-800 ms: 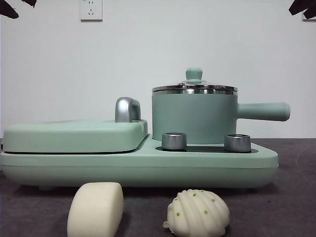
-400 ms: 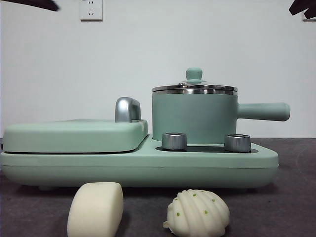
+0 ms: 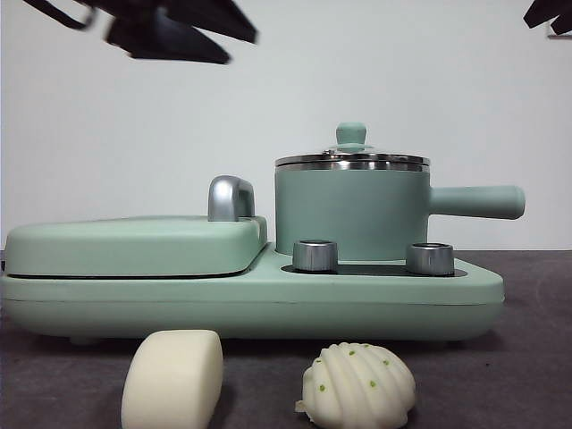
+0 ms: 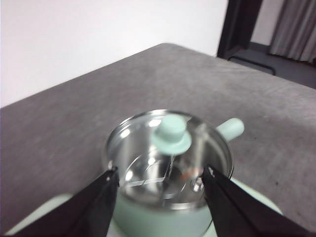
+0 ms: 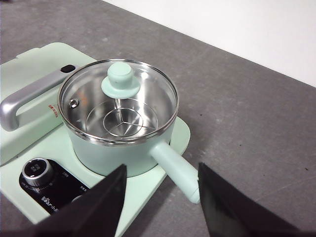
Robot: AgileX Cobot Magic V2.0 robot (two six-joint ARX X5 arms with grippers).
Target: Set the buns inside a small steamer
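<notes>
Two pale buns sit at the bottom of the front view on the dark grey felt-like table (image 3: pixel 536 357): a smooth off-white block bun (image 3: pixel 172 380) at lower left and a ridged shell bun (image 3: pixel 358 386) with green specks just right of centre, apart from each other. Behind them stands the mint-green cooker base (image 3: pixel 268 304) with two steel knobs (image 3: pixel 315 255). On its right half sits the small steamer (image 3: pixel 353 210), round, steel-rimmed, with a straight handle and a glass lid (image 5: pixel 118 101) on top. The flat griddle (image 3: pixel 134 246) fills the left half. The left gripper (image 4: pixel 160 175) hangs above the steamer, jaws part open. The right gripper (image 5: pixel 162 180) is also part open.
</notes>
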